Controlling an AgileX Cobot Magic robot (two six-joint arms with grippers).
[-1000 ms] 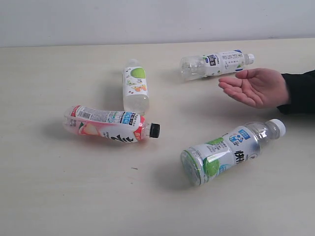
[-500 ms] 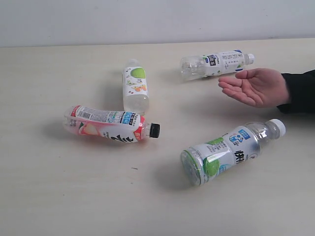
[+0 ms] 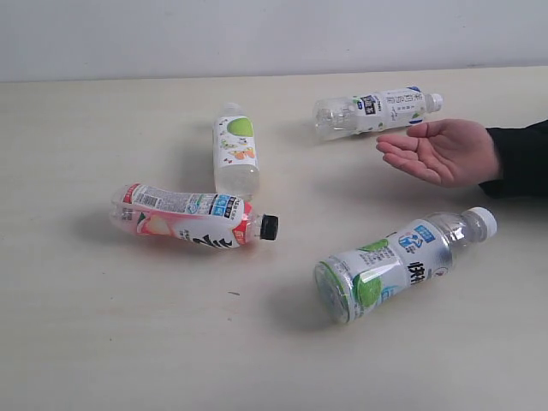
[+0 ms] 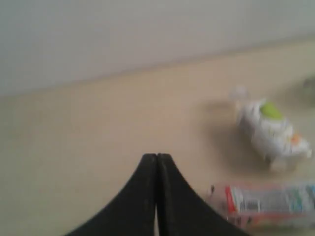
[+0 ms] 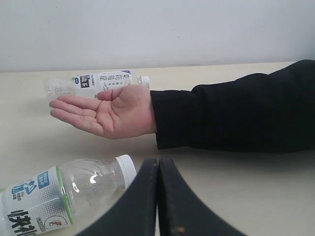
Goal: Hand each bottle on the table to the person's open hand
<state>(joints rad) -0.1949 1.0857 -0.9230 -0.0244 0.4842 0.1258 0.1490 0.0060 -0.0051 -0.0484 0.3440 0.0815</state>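
The left hand (image 4: 156,159) and right hand (image 5: 158,162) are resting closed, empty. Beyond the right hand, the person's palm (image 5: 114,111) is waiting upturned for the nearest bottle (image 5: 64,191).

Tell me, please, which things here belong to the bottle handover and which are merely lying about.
Job: black-capped pink-label bottle; far green-label bottle; near green-label bottle; white-blue-label bottle; open hand; table.
Merely there: black sleeve; wall.
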